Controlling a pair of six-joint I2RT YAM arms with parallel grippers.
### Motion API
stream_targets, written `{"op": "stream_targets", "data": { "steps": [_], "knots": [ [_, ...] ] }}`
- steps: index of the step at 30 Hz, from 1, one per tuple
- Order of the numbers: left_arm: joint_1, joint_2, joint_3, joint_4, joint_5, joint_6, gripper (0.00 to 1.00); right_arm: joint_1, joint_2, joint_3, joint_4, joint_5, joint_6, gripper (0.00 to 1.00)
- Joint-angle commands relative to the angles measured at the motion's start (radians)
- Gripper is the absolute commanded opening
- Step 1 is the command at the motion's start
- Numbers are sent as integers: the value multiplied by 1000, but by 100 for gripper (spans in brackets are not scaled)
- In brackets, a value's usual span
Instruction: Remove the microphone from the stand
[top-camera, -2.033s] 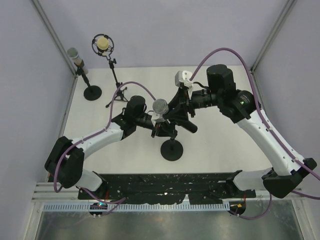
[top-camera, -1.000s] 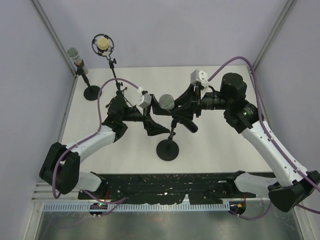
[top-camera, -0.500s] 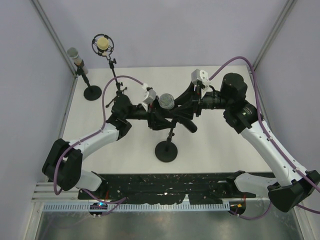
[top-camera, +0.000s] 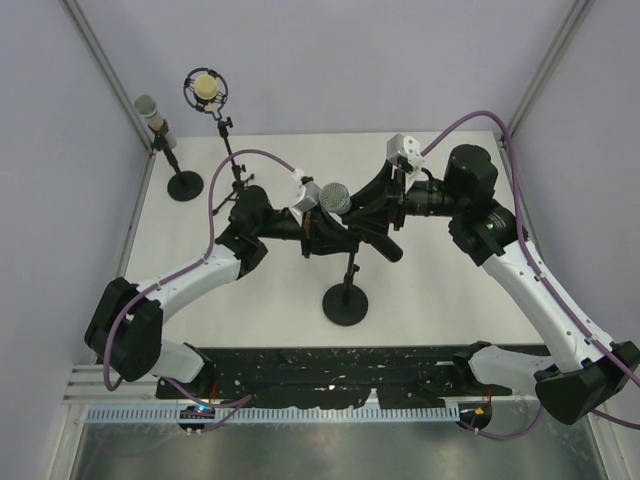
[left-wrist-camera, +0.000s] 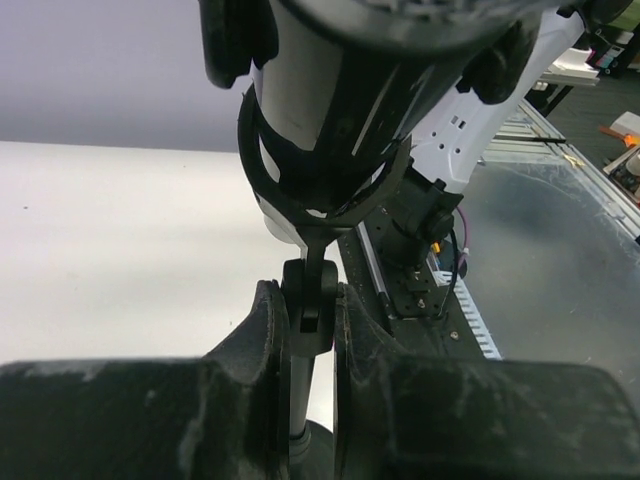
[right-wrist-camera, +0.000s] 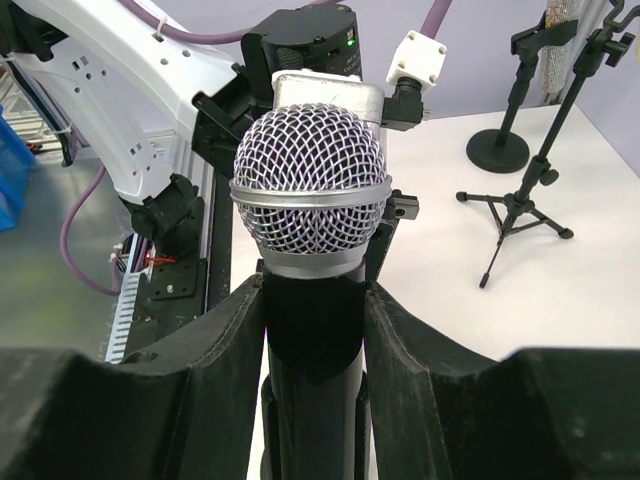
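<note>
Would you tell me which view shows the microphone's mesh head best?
The right wrist view: the mesh head sits large above the right hand. The top external view shows it tiny; the left wrist view hides it.

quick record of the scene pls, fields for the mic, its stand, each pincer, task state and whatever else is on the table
microphone: tilted, body seated in the clip
stand: round base, near the middle of the table
left pincer: shut on the stand's joint just under the clip
right pincer: shut on the microphone body below the mesh head
task state: microphone not yet out of the clip
other items: tripod stand and round-base stand at back left, each carrying a mic
</note>
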Motion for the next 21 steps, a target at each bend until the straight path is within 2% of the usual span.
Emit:
{"op": "stream_targets", "data": {
  "steps": [1, 5, 10, 21],
  "knots": [
    [-28, 10, 43, -216, -73, 154, 0, 11, -28, 40, 128, -42, 37, 17],
    [-36, 12, 29, -245, -86, 198, 0, 6, -24, 80, 128, -44, 74, 15],
    [-60, 15, 49, -371, -126, 312, 0, 0, -18, 118, 129, -51, 104, 13],
    [-94, 47, 75, -474, -138, 399, 0, 0, -8, 168, 131, -64, 135, 12]
  ]
}}
